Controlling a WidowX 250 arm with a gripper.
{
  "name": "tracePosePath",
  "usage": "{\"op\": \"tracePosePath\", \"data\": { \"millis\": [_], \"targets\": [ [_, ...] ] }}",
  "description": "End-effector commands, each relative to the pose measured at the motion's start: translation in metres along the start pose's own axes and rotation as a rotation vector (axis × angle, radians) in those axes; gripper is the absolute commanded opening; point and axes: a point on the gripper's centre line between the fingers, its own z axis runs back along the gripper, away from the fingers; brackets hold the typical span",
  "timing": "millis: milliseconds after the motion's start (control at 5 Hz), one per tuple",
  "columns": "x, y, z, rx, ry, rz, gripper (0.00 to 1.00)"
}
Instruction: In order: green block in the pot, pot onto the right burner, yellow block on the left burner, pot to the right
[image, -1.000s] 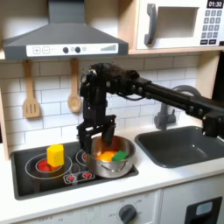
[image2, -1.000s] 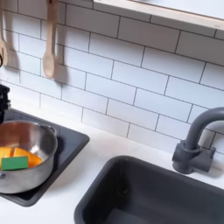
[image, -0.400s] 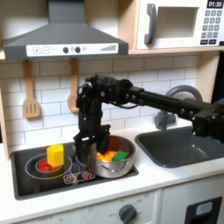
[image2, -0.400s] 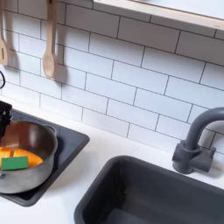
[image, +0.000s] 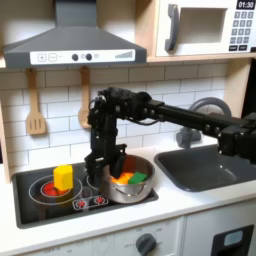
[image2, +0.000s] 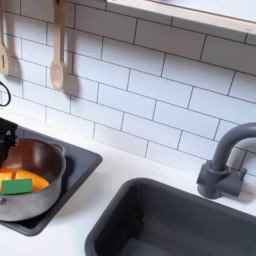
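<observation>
gripper (image: 104, 163) fingers astride the left rim of the round shiny metal pot (image: 133, 190); flat green block (image2: 16, 186) lies inside; yellow block (image: 63, 176) stands upright on the left burner

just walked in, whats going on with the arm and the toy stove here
A robot arm has its tool down at the left rim of the pot, which sits on the right burner of the toy stove in the first exterior view. The green block lies inside the pot with an orange piece. The yellow block stands on the left burner. Whether the tool grips the rim can't be told.
</observation>
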Motion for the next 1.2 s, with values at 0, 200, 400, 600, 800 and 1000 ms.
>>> {"op": "tracePosePath", "data": {
  "millis": [0,200,400,600,800,1000],
  "targets": [
    [-0.011,0.001,-0.008,0.01,0.028,0.044,0.0],
    [-0.013,0.001,-0.009,0.013,0.03,0.038,0.0],
    [-0.021,-0.001,-0.009,0.029,0.033,0.067,0.0],
    [-0.03,-0.002,-0.003,0.058,0.062,0.164,0.0],
    [-0.036,-0.003,0.002,0.09,0.074,0.226,0.0],
    [-0.047,-0.007,0.006,0.112,0.1,0.326,0.0]
  ]
}}
